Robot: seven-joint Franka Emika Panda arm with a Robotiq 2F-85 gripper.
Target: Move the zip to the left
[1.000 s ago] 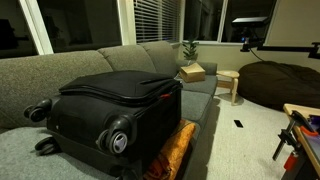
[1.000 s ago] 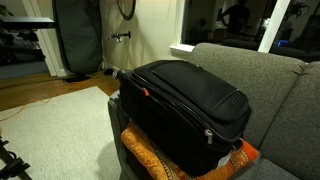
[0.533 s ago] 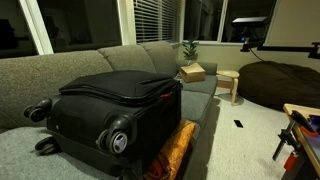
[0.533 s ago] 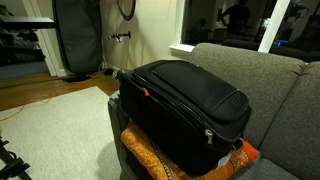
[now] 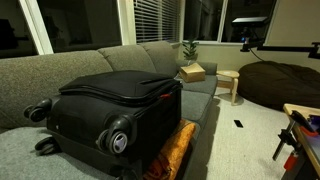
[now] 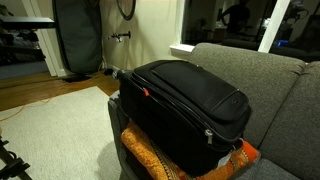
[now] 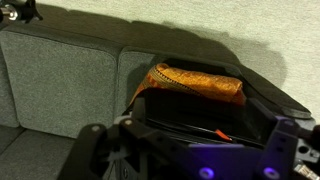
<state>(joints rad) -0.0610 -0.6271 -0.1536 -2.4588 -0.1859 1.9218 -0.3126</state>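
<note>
The suitcase (image 5: pixel 115 100) lies flat on a grey sofa (image 5: pixel 60 65), with one end on an orange cushion (image 5: pixel 178 150). The zip (image 6: pixel 185 118) runs around the edge of its lid. A small red tab (image 6: pixel 145 93) sits on this line near a corner in both exterior views, and it is probably the pull, but it is too small to be sure. A second, metal-looking pull shows lower on the side in an exterior view (image 6: pixel 208 133). The arm is not seen in either exterior view. In the wrist view the gripper (image 7: pixel 190 150) is dark and blurred at the bottom of the picture, above the suitcase and not touching it. Its fingers (image 7: pixel 95 150) stand far to each side, so the jaws seem to be apart and hold nothing. I judge that the task has not begun and the step in hand is the approach. The next move calls for finding the correct pull, coming down over it with the jaws on both sides, closing on the thin tab, and then pulling along the track and not across it.
</note>
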